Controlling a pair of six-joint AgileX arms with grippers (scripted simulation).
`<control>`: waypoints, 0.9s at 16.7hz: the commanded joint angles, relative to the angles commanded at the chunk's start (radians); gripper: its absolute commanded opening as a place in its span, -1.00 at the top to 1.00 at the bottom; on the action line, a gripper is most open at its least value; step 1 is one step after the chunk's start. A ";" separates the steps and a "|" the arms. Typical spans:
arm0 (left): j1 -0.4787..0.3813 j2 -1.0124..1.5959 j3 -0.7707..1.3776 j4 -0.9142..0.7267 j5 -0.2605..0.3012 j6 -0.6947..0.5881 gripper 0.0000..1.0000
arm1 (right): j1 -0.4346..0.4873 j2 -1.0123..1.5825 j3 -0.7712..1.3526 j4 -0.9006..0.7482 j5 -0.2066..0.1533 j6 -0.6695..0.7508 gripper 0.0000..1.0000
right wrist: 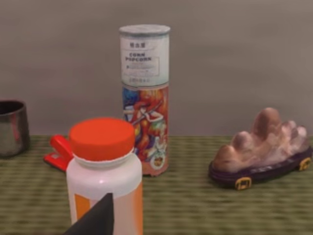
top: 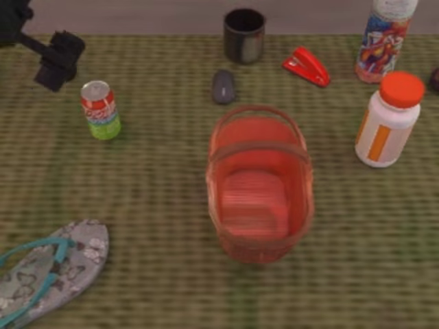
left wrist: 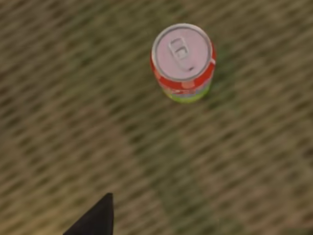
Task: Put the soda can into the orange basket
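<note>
The woven green mat (top: pixel 158 205) is seen filling the frame, and at its centre the orange basket (top: pixel 259 179) is found standing empty, hoop handle arched across it. Next in size, the patterned flip-flop (top: pixel 51 271) is spotted at the lower left, the white bottle with the orange cap (top: pixel 387 120) at the right, and the tall popcorn canister (top: pixel 384 38) at the upper right. In the upper left corner the left gripper (top: pixel 60 58) is caught hanging just above and beside the soda can (top: pixel 100 110), not touching it; whether its fingers are apart or together cannot be told from these views. The can is shown upright on the mat at the left, well apart from the basket. The right gripper is not seen from above. So nothing is judged done yet: the can is ungrasped, and grasping, carrying and lowering into the basket are all left.
</note>
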 joint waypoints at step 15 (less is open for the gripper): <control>-0.017 0.882 0.892 -0.422 -0.045 0.232 -1.00 | 0.000 0.000 0.000 0.000 0.000 0.000 -1.00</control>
